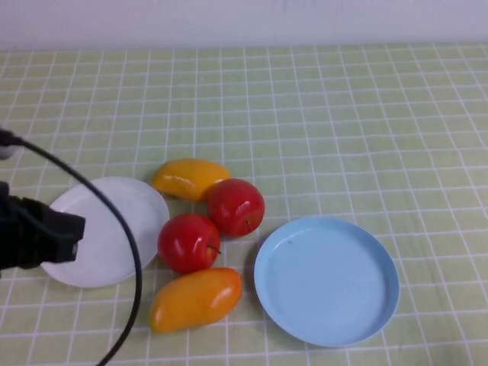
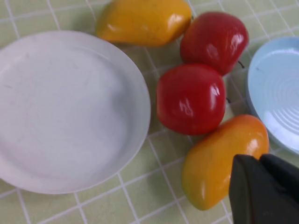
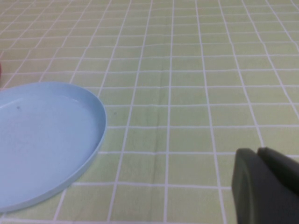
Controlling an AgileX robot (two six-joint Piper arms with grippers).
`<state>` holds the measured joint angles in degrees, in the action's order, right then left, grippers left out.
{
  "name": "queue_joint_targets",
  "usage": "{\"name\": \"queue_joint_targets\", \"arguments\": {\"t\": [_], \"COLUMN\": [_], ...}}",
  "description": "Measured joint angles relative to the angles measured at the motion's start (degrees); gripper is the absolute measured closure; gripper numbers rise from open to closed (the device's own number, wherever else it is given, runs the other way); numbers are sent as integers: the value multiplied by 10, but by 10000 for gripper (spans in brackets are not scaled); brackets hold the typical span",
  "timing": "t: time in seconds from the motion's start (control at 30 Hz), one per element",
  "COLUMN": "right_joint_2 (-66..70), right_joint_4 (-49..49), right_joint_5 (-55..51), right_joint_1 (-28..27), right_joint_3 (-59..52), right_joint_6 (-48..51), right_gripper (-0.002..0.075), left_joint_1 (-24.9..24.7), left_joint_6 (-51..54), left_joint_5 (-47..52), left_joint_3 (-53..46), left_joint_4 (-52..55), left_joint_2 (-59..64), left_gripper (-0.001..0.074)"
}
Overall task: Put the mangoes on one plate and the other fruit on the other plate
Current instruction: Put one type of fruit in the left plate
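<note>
Two orange-yellow mangoes lie on the cloth, one (image 1: 189,178) behind the apples and one (image 1: 196,299) in front of them. Between them sit two red apples (image 1: 235,206) (image 1: 188,242), touching each other. The white plate (image 1: 91,259) lies empty to their left and the light blue plate (image 1: 326,279) empty to their right. My left arm (image 1: 38,229) hovers over the white plate's left side. Its gripper (image 2: 260,157) is shut on nothing. My right gripper (image 3: 258,151) is shut and empty over bare cloth, right of the blue plate (image 3: 42,140).
A green checked cloth (image 1: 343,130) covers the whole table up to the white wall at the back. A black cable (image 1: 114,206) curves from the left arm across the white plate to the front edge.
</note>
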<state>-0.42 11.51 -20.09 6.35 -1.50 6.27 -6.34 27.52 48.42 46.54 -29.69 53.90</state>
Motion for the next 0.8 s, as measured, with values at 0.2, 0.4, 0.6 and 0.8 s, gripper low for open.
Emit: {"name": "queue_joint_targets", "arguments": {"t": [0.2, 0.4, 0.6, 0.8], "right_joint_2": [0, 0, 0, 0], "right_joint_4": [0, 0, 0, 0], "right_joint_5": [0, 0, 0, 0], "right_joint_1": [0, 0, 0, 0], "right_joint_3": [0, 0, -1, -1], "right_joint_6": [0, 0, 0, 0], "right_gripper": [742, 743, 742, 742], "left_joint_1": [-29, -160, -247, -256], "left_joint_6": [-9, -171, -231, -233], "left_joint_5": [51, 73, 93, 135], "left_joint_3": [100, 172, 237, 287], "left_joint_4": [23, 177, 223, 235], "left_joint_2": [142, 242, 319, 368], "left_gripper": [735, 735, 734, 554]}}
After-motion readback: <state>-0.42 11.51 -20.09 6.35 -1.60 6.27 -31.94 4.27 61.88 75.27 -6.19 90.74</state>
